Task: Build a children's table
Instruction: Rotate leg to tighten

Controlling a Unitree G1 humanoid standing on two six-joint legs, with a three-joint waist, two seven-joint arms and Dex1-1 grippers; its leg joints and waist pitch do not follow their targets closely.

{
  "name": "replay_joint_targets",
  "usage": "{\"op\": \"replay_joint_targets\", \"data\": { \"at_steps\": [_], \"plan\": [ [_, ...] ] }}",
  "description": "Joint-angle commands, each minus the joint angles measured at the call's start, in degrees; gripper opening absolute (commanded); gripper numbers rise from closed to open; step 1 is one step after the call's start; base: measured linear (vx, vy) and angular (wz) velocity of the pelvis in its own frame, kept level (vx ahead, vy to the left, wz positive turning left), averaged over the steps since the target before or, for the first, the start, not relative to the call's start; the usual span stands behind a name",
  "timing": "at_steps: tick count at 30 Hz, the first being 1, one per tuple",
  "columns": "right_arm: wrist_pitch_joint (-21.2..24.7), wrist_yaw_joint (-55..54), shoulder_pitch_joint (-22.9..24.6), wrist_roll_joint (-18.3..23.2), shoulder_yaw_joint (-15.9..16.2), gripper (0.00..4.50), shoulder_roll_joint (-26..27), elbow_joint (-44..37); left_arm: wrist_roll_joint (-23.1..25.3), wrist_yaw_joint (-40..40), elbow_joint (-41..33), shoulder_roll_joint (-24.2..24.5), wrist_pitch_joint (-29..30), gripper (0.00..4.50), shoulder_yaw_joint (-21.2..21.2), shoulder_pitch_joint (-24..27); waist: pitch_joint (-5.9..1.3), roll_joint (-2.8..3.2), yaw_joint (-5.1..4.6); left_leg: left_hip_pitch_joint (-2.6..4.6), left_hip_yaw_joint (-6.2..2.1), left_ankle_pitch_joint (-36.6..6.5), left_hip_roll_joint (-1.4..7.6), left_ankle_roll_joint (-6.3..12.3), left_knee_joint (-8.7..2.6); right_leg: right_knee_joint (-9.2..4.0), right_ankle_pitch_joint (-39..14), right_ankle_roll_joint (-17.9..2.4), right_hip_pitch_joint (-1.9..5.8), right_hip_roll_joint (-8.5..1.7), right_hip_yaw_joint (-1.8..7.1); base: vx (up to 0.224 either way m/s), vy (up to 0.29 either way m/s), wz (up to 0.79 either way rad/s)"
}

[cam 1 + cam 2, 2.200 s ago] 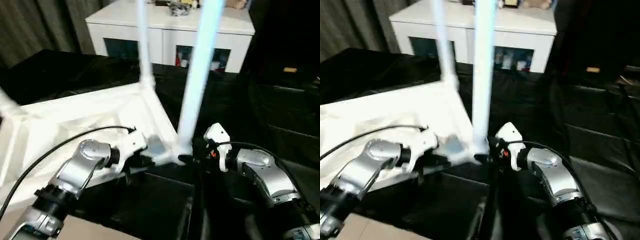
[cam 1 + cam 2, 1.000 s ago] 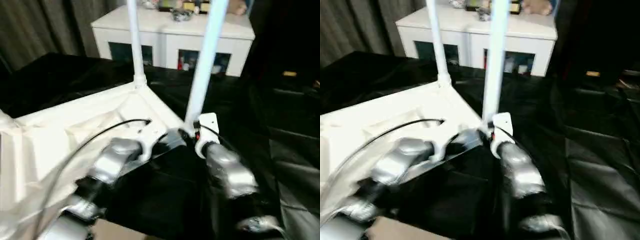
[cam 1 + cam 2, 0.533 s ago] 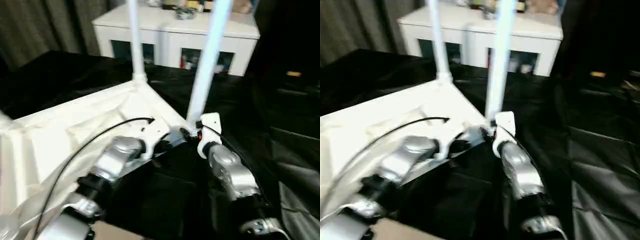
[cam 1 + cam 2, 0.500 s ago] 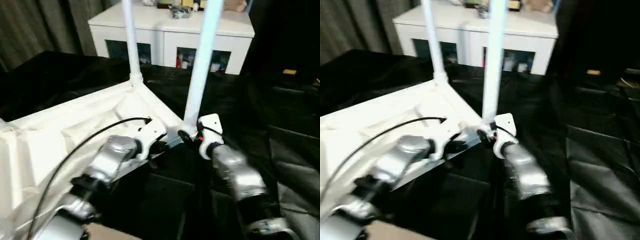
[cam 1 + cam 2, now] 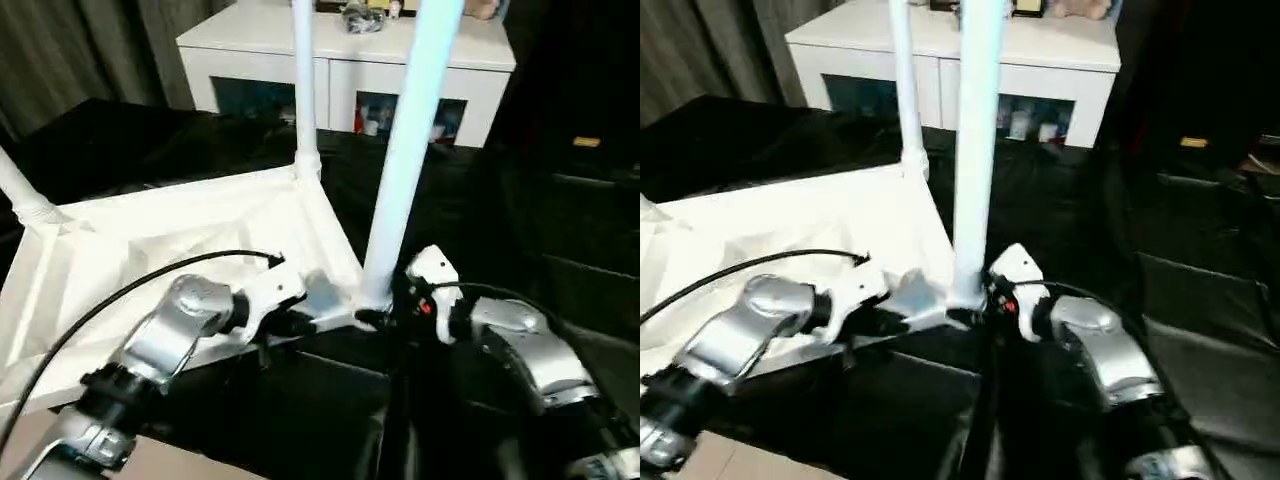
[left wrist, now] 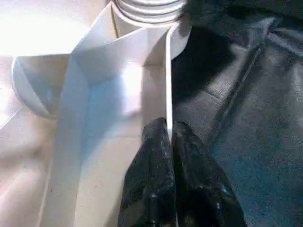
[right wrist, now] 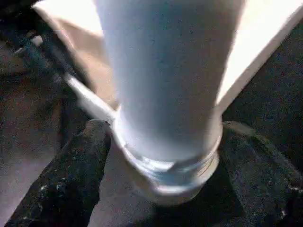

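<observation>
While the children's table [image 5: 200, 230] lies upside down on the black-draped surface [image 5: 120, 140], ribbed underside up and its near corner out toward the robot-side edge, both arms are working right at that corner. The left gripper [image 6: 169, 125] has its jaws nipped tight on the thin raised rim [image 6: 167, 80] just beside the corner socket. The right gripper [image 5: 375, 318] has its jaws standing wide astride the foot of the near leg [image 5: 400, 160]. Whether its fingers [image 7: 66, 179] actually press on the collar, I cannot tell. Now the risks. That leg rises tall, and if it isn't fully seated in the socket, any sideways nudge from the right arm could lever it over or pop it loose. The left pinch is narrow, on a slim edge, so a tug could slip it off, and the light plastic top would then skate across the slick sheet. A lift there might also tip the whole piece, swinging the far leg [image 5: 304, 90] and the one at the left corner [image 5: 20, 195]. Watch the black cable [image 5: 150, 280] arcing over the underside too, since it could snag a rib as the left arm moves. The white cabinet [image 5: 340, 60] stands well apart beyond the far edge, so there's no worry there.
</observation>
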Motion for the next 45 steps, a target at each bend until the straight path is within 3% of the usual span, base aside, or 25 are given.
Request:
{"op": "replay_joint_targets", "data": {
  "at_steps": [1,7,18,23,26,27,30,35,37,41,43,45],
  "plan": [
    [-0.5,1.7,0.1,0.3,1.2,3.74,-0.6,-1.4,1.0,-1.3,1.5,1.5,2.3,0.0,-2.7,2.4,-2.4,-0.49,0.24,-0.22,-0.26,-9.1,1.67,3.05,-3.58,-3.92,-2.9,-15.0,2.75,-3.04,1.98,0.0,0.0,0.0],
    [-0.9,1.4,-0.7,0.5,0.5,3.26,0.4,0.2,1.2,-1.5,0.8,1.7,2.8,0.0,-2.4,2.7,-2.67,-0.48,0.1,-0.34,-0.25,-5.8,1.51,4.15,-3.23,-3.41,1.7,-15.9,2.84,-2.91,1.91,0.0,0.0,0.0],
    [-1.5,1.2,-0.5,0.2,0.5,2.7,1.6,0.9,1.4,-1.4,0.6,1.8,3.2,0.0,-2.4,2.7,-2.67,-0.62,-0.08,-0.37,-0.24,-6.0,1.46,4.46,-3.14,-3.43,0.6,-16.0,2.89,-2.89,1.86,0.0,0.0,0.0],
    [-1.5,-7.4,0.0,0.0,-2.4,2.7,6.2,3.2,2.0,5.7,4.7,-2.6,2.4,0.0,0.2,1.6,-2.54,-0.51,-0.2,-0.23,-0.17,-7.2,1.42,3.83,-3.25,-3.64,-1.0,-16.0,2.67,-2.88,1.89,0.0,0.0,0.0],
    [-1.1,-12.8,-0.4,0.2,-4.4,2.69,9.2,4.4,1.4,9.2,7.4,-5.3,1.7,0.0,2.1,0.5,-2.14,-0.63,-0.17,-0.01,-0.18,-10.8,1.43,2.01,-3.62,-4.31,-8.1,-14.7,2.35,-2.97,1.98,0.0,0.0,0.0],
    [-0.3,-19.5,-0.8,0.4,-6.9,2.69,12.5,5.5,0.9,12.5,10.0,-7.8,1.3,0.0,3.7,-0.8,-2.16,-0.51,-0.19,0.0,-0.34,-11.8,1.51,1.32,-3.85,-4.46,-10.5,-13.7,2.38,-3.09,2.03,0.0,0.0,0.0],
    [0.6,-29.8,-1.4,-0.7,-9.4,2.69,17.0,7.4,1.0,18.4,13.8,-11.5,0.9,0.0,5.6,-2.9,-2.31,-0.42,-0.26,0.17,-0.53,-12.5,1.45,-0.32,-4.03,-4.59,-11.5,-12.3,2.12,-3.04,2.08,0.0,0.0,0.0],
    [0.8,-45.8,-2.4,-5.4,-10.3,2.69,24.0,12.0,3.6,28.9,20.9,-17.5,0.4,0.0,7.0,-7.1,-2.34,-0.34,-0.15,0.38,-0.4,-12.9,1.27,-1.11,-3.98,-4.8,-9.9,-11.4,1.67,-3.01,2.29,0.0,0.0,0.0],
    [1.3,-48.5,-3.2,-6.6,-10.0,2.69,25.0,13.3,4.3,30.8,22.5,-18.6,0.1,0.0,6.8,-7.9,-2.4,-0.27,0.01,0.07,-0.52,-12.3,1.24,-0.82,-4.06,-4.67,-8.8,-11.2,2.06,-3.06,2.19,0.0,0.0,0.0],
    [-1.1,-45.3,-4.3,-5.1,-9.8,2.69,26.5,14.1,5.7,31.7,24.3,-19.5,-0.8,0.0,5.9,-8.5,-2.31,-0.27,0.31,-0.04,-0.46,-13.3,1.18,-0.25,-4.1,-4.83,-8.9,-10.3,2.04,-3.1,2.2,0.0,0.0,0.0],
    [-2.3,-41.9,-3.6,-4.9,-8.5,3.25,25.8,12.2,5.6,29.8,23.2,-18.8,-1.1,0.0,5.2,-7.9,-2.2,-0.17,0.49,-0.06,-0.55,-14.0,1.31,-0.27,-4.29,-4.98,-10.5,-9.8,2.01,-3.22,2.19,0.0,0.0,0.0],
    [-2.4,-41.2,-3.3,-5.5,-8.1,3.39,24.9,11.1,5.6,27.8,22.8,-18.1,-1.5,0.0,4.6,-7.6,-2.27,-0.23,0.58,-0.22,-0.6,-13.3,1.36,-0.09,-4.27,-4.87,-9.4,-9.7,2.12,-3.16,2.2,0.0,0.0,0.0]
  ]
}}
